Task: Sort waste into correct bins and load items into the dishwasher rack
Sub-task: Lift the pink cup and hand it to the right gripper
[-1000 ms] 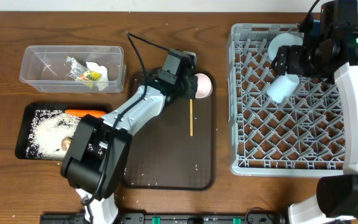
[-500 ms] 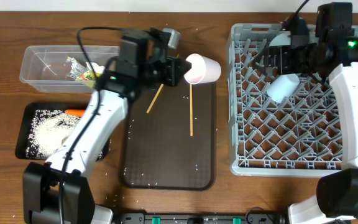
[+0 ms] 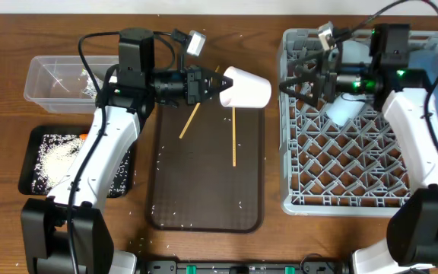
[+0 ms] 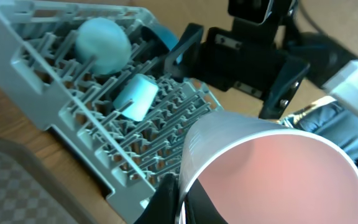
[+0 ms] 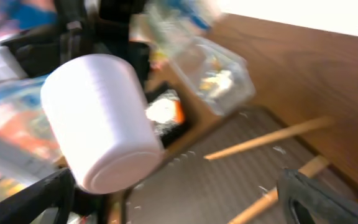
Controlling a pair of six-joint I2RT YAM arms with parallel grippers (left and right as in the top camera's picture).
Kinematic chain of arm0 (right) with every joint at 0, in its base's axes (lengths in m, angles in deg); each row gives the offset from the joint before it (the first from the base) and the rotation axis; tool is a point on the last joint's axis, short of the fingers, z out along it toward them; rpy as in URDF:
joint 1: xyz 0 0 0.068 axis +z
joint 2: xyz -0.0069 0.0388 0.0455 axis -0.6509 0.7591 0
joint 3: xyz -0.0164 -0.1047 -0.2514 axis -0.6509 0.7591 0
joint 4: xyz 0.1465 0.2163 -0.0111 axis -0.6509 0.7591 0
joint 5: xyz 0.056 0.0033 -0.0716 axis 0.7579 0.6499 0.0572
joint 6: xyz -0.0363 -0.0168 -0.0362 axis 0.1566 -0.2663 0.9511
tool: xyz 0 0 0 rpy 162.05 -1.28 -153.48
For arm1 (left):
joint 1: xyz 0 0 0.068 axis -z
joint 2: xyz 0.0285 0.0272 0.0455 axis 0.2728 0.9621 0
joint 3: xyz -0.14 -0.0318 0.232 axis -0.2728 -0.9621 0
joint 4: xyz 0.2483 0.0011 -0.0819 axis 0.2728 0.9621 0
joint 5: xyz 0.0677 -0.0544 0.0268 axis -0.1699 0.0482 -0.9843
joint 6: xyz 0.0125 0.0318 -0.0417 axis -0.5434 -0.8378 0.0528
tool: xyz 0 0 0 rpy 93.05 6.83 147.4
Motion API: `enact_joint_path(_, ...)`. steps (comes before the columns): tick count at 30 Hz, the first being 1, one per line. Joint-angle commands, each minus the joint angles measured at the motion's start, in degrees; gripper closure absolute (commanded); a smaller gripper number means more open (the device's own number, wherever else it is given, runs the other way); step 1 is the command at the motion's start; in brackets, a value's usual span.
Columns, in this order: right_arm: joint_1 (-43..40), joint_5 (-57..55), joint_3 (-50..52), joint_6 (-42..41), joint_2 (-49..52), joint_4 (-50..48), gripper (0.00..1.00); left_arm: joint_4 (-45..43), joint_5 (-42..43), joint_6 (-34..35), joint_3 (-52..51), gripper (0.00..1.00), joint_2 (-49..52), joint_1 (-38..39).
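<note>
My left gripper (image 3: pixel 217 85) is shut on the rim of the pale pink cup (image 3: pixel 247 89) and holds it on its side above the far edge of the brown serving tray (image 3: pixel 204 190). In the left wrist view my left gripper's jaws (image 4: pixel 182 205) pinch the cup wall (image 4: pixel 272 168). My right gripper (image 3: pixel 295 84) is open at the rack's left edge, facing the cup and apart from it. In the right wrist view the cup (image 5: pixel 98 121) is in front of my right gripper's spread fingers (image 5: pixel 179 205). Two chopsticks (image 3: pixel 189 120) (image 3: pixel 234 141) lie on the tray. The grey dishwasher rack (image 3: pixel 348 204) holds a light-blue cup (image 3: pixel 344 110).
The clear tub (image 3: pixel 52 76) at far left holds wrappers (image 3: pixel 90 87). The black tray (image 3: pixel 33 164) holds rice (image 3: pixel 55 156). The left wrist view shows the rack (image 4: pixel 73 124) with a small light-blue bowl (image 4: pixel 102 40), the light-blue cup (image 4: pixel 135 96) and a blue bowl's edge (image 4: pixel 160 37).
My left gripper picked the pink cup off the tray and carried it up. My right gripper moved left to the rack's edge, toward the cup.
</note>
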Motion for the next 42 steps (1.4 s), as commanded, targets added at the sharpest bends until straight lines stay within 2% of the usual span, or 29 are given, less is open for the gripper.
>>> enact_joint_path(1,2.12,11.19,1.36,1.38,-0.46,-1.38,0.06,-0.70,3.06,0.59,0.04,0.93,0.20,-0.13)
enact_joint_path(8,6.12,12.07,1.36,1.33,-0.46,-2.78,0.11,-0.90,3.02,0.59,0.04,0.94,0.22,-0.13)
enact_joint_path(20,11.85,9.20,1.38,1.31,-0.46,-3.58,0.29,-6.03,3.06,4.55,0.04,0.93,0.22,-0.13)
enact_joint_path(29,11.85,9.20,1.38,1.31,-0.46,-3.61,0.52,-6.01,3.06,4.63,0.04,0.94,0.22,-0.13)
enact_joint_path(31,11.76,9.20,1.36,1.31,-0.46,-3.69,0.53,-6.01,3.08,4.63,0.04,0.94,0.20,-0.13)
enact_joint_path(37,10.40,9.20,1.36,1.25,-0.46,-4.26,0.59,-5.99,3.06,4.61,0.04,0.70,0.20,-0.13)
enact_joint_path(42,8.02,6.21,1.36,-2.51,-0.48,-4.24,0.62,-5.99,3.04,4.59,0.04,0.68,0.20,-0.26)
